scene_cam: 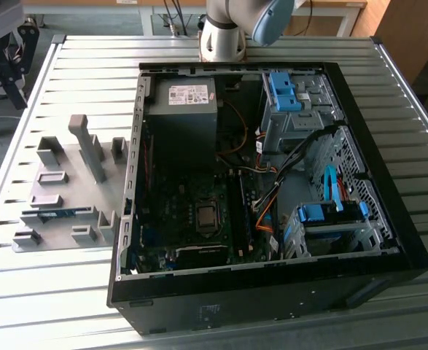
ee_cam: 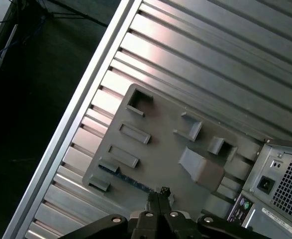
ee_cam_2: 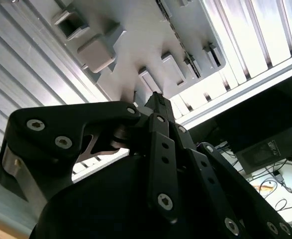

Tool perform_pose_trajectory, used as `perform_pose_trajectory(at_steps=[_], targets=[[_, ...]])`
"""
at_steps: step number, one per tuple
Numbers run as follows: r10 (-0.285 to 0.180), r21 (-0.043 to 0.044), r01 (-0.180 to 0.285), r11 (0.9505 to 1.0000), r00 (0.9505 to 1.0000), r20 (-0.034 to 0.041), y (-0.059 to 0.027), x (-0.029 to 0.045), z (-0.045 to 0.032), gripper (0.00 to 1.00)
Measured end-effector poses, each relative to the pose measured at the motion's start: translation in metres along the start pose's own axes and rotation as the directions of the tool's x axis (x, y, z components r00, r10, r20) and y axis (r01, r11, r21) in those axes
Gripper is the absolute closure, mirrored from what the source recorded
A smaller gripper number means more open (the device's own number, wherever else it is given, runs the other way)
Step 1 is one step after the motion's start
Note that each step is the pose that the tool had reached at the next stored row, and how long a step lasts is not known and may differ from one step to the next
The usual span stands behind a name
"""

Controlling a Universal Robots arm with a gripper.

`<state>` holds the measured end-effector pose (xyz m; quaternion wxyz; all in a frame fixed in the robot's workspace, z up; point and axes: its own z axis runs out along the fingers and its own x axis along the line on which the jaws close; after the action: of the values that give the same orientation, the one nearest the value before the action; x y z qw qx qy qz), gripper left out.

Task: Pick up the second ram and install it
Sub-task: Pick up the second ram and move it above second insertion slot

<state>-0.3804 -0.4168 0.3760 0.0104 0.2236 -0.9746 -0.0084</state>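
Blue flat circuit-board ram stick [ee_cam: 128, 180] resting in grey moulded tray [ee_cam: 160, 149] on ribbed metal bench [ee_cam: 225, 59]. Hovering above: tool [ee_cam: 160, 191], pinched fully together, gripping nothing. Likely approach step; pickup not yet made.

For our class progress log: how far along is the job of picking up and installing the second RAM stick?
Done: nothing visibly; the thin blue circuit-board RAM stick lies in the grey moulded fixture tray beside the open black computer case. In hand: nothing; the black gripper, shut, hangs near the stick in the first wrist view. Left: both pick-up and installation.
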Motion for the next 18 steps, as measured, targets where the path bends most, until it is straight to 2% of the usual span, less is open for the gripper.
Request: perform_pose_trajectory(at_steps=[7,18], targets=[[-0.069,0.0011,0.069,0.9976,0.9976,-0.0015,-0.0001,0.0000,0.0003,0.90],[-0.194,0.0028,0.194,0.9810,0.9810,-0.0045,-0.0002,0.0001,0.0004,0.90]])
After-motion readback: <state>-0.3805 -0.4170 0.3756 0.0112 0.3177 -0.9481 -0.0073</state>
